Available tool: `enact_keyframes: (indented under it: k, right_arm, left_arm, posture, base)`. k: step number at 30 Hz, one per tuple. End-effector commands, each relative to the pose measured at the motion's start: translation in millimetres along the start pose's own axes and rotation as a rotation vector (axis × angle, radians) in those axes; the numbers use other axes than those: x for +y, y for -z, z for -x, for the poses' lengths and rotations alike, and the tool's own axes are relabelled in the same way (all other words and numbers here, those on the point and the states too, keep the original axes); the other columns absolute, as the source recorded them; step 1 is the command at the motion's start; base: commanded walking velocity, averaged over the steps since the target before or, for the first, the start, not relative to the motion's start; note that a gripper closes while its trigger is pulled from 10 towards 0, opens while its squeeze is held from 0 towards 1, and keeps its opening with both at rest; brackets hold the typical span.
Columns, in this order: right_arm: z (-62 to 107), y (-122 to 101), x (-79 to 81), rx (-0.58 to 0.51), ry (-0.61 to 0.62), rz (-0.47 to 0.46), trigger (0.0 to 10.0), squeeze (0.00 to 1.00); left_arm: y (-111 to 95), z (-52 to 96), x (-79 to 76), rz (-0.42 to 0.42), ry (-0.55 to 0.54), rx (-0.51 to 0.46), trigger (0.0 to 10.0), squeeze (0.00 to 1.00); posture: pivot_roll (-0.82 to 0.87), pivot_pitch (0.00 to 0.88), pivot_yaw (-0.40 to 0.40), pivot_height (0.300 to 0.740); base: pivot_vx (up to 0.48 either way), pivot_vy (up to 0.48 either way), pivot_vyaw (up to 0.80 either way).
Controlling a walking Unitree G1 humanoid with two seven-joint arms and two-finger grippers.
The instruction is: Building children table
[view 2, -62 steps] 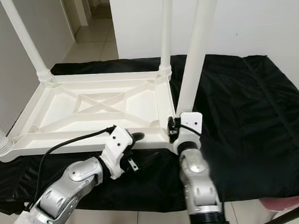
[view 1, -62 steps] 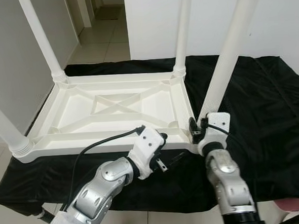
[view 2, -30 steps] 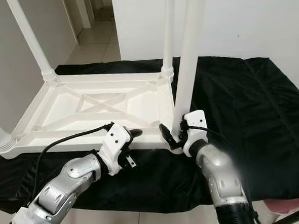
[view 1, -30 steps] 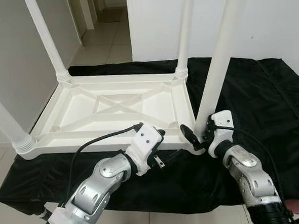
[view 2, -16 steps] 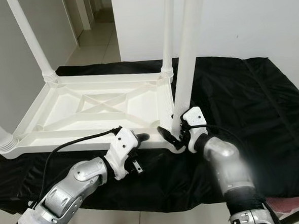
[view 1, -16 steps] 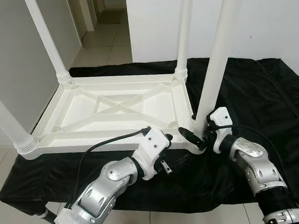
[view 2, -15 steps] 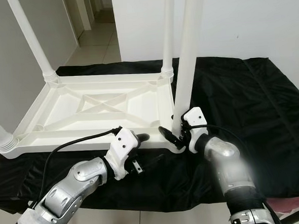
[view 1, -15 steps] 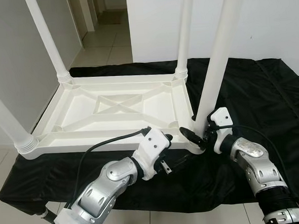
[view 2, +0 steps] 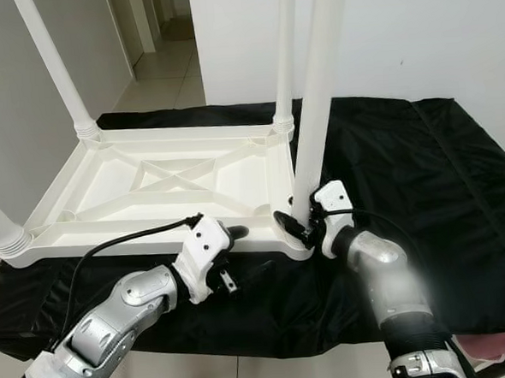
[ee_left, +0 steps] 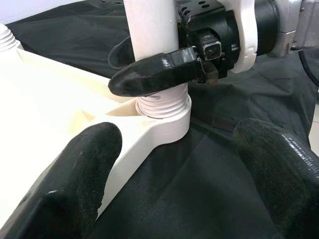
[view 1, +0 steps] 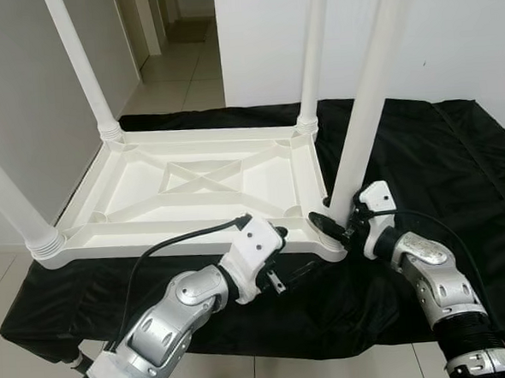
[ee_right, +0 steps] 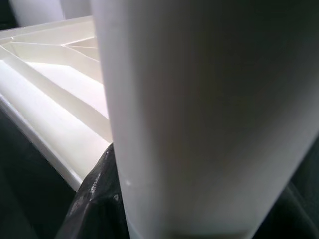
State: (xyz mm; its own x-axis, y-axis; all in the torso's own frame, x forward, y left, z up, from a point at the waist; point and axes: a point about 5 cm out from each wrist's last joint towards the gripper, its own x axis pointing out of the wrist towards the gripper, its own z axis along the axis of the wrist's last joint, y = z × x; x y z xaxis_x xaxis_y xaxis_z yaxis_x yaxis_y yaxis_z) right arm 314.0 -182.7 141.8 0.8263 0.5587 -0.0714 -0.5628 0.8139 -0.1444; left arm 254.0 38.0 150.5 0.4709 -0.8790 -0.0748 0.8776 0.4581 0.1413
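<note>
Although the brief look for print turns up nothing, no brand, label or writing can be read anywhere on the white plastic children's table [view 1: 202,185], which lies upside down on a black cloth [view 1: 457,168] with its four legs pointing up. Taking the table as the landmark, the near right leg [view 1: 364,122] rises from the corner closest to the robot's right side. The right gripper [view 2: 299,224] is clenched around the base of that leg, just above its ribbed collar; in the left wrist view one black finger [ee_left: 154,73] lies across the front of the leg, while the other passes behind it. The right wrist view is pressed up against the leg's white surface. The left gripper [view 1: 278,254] sits just beside the table's near edge, a little inward from the same corner, its two black fingers spread apart and holding nothing, one near the rim and one over the cloth. A black cable [view 1: 174,243] runs along the left arm, crossing the near edge. Beyond the table's far side stand a white wall [view 1: 466,30] and a tiled hallway floor [view 1: 177,74].
</note>
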Motion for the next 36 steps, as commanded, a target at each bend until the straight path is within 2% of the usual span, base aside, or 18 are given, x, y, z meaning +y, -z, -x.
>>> enact_keyframes:
  k: [1, 5, 12, 24, 25, 28, 32, 36]
  right_arm:
    - [2.7, 7.2, 4.3, 0.041, 0.059, -0.035, 10.0, 0.0]
    - [2.7, 3.5, 12.7, 0.025, 0.107, -0.065, 10.0, 0.0]
    - [3.0, -0.9, 23.7, -0.008, 0.274, -0.112, 10.0, 0.0]
    - [5.8, 3.5, 43.1, 0.016, 0.501, -0.182, 10.0, 0.0]
    - [5.5, 5.2, 46.1, 0.016, 0.542, -0.215, 10.0, 0.0]
    - [4.2, 5.3, 51.2, 0.001, 0.592, -0.261, 10.0, 0.0]
    - [-0.2, 0.0, 60.2, -0.028, 0.642, -0.282, 10.0, 0.0]
    - [-1.1, -3.0, 61.4, -0.038, 0.67, -0.277, 10.0, 0.0]
  left_arm:
    - [-3.0, 1.4, -3.8, -0.013, 0.107, -0.01, 10.0, 0.0]
    - [-3.8, 2.1, -3.8, -0.01, 0.102, -0.014, 10.0, 0.0]
    - [-3.1, 3.0, -1.9, -0.008, 0.097, -0.01, 10.0, 0.0]
    - [-4.7, 5.3, 2.3, -0.005, 0.08, -0.011, 10.0, 0.0]
    - [-4.0, 7.0, 3.7, -0.009, 0.072, -0.008, 10.0, 0.0]
    - [-2.4, 9.5, 6.0, -0.012, 0.055, -0.001, 10.0, 0.0]
    - [-3.1, 10.1, 8.9, -0.006, 0.033, -0.008, 10.0, 0.0]
    - [-2.4, 9.3, 9.9, -0.008, 0.026, -0.008, 10.0, 0.0]
  posture:
    - [-0.08, 0.019, 0.061, 0.74]
    - [-0.08, 0.019, 0.063, 0.74]
    - [-0.08, 0.02, 0.066, 0.74]
    - [-0.06, 0.022, 0.056, 0.74]
    - [-0.06, 0.021, 0.055, 0.74]
    - [-0.05, 0.012, 0.048, 0.74]
    - [-0.05, 0.008, 0.036, 0.74]
    - [-0.05, 0.002, 0.032, 0.74]
  base:
    - [0.0, 0.0, 0.0]
    - [0.0, 0.0, 0.0]
    - [0.0, 0.0, 0.0]
    - [0.0, 0.0, 0.0]
    - [0.0, 0.0, 0.0]
    - [0.0, 0.0, 0.0]
    - [0.0, 0.0, 0.0]
    - [0.0, 0.0, 0.0]
